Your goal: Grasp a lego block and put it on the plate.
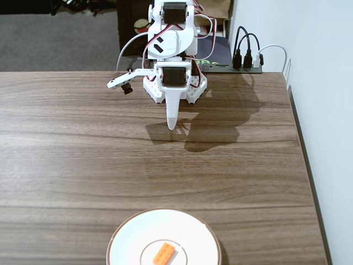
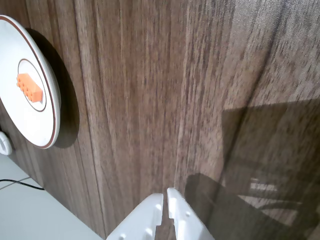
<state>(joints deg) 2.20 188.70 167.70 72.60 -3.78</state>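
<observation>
The orange lego block lies inside the raised inner ring of the white plate at the table's near edge in the fixed view. In the wrist view the same lego block rests on the plate at the far left. My white gripper hangs at the far end of the table near the arm's base, well away from the plate. Its two fingers almost touch at the tips, with nothing between them; the gripper enters the wrist view from the bottom edge.
The wooden table ends at a white wall on the right in the fixed view. Black cables and plugs sit behind the arm's base. A black cable lies beyond the table edge in the wrist view.
</observation>
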